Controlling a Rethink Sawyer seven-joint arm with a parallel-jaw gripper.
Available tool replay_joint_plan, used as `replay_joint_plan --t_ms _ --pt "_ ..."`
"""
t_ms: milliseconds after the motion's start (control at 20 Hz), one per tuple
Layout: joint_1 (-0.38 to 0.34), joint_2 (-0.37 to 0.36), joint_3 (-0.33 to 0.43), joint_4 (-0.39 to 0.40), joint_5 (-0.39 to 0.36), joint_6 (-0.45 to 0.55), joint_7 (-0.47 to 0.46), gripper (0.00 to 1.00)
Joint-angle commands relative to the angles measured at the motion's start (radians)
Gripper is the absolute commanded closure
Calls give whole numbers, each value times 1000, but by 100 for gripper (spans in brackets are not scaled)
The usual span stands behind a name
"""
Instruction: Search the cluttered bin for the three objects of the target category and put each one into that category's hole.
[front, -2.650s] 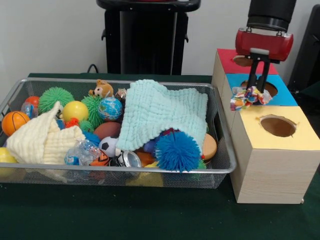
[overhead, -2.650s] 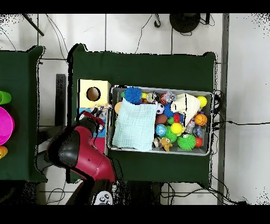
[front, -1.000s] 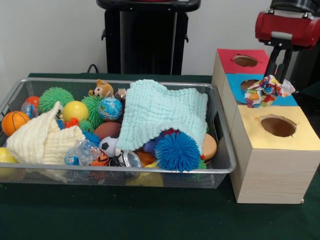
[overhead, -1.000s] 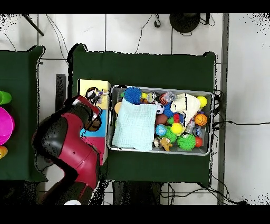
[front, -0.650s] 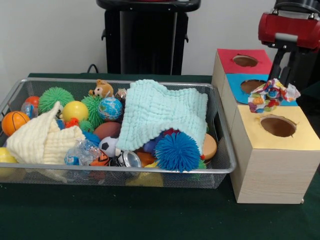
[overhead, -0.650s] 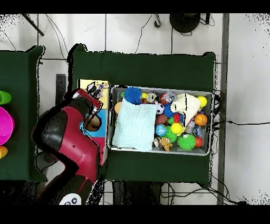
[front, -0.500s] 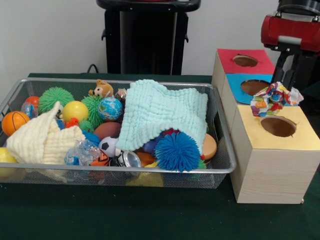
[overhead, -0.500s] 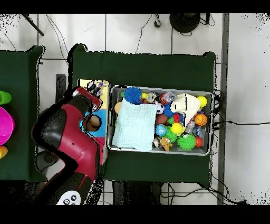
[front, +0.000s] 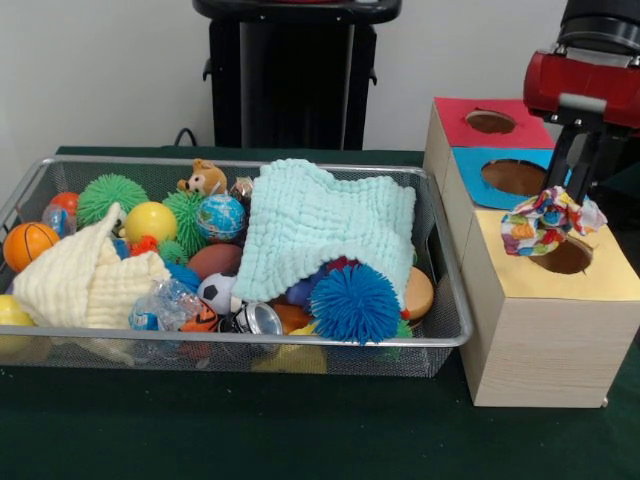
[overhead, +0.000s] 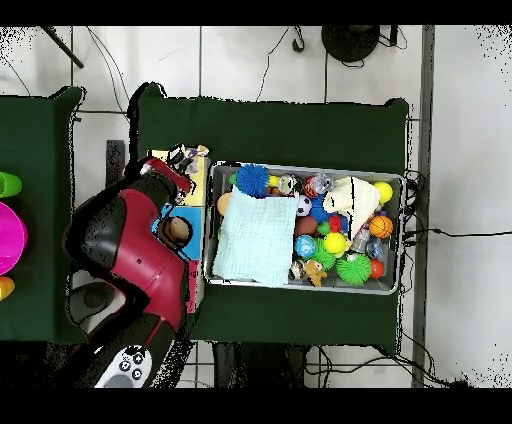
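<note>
My gripper (front: 566, 195) is shut on a blotched cloth piece (front: 545, 220), white with red, blue and yellow patches. It hangs just above the round hole (front: 566, 257) in the yellow-topped wooden box (front: 545, 335), partly covering the hole. In the overhead view the cloth (overhead: 184, 156) shows at the gripper (overhead: 180, 165) over the yellow surround (overhead: 197, 181). The wire mesh bin (front: 445, 340) stands left of the boxes, full of toys. No other blotched cloth shows in the bin.
The blue-surround hole (front: 513, 177) and the red-surround hole (front: 491, 122) lie behind the yellow one. In the bin lie a mint-green waffle cloth (front: 325, 235), a cream waffle cloth (front: 85, 275), a blue spiky ball (front: 354, 303) and several balls. The robot's black pedestal (front: 290, 75) stands behind.
My gripper has carried the blotched cloth from over the blue-surround hole toward the front and up, to just above the yellow-surround hole. The bin's contents have not moved.
</note>
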Motion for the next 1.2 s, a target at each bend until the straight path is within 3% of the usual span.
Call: replay_joint_plan --t_ms 50,250,500,1200 --pt "-34 47 82 -49 3 130 289 100" --pt "-55 36 125 -32 -15 174 296 100" --pt "-48 41 98 -30 -44 256 316 100" --pt "-68 19 171 -28 -42 323 325 100"
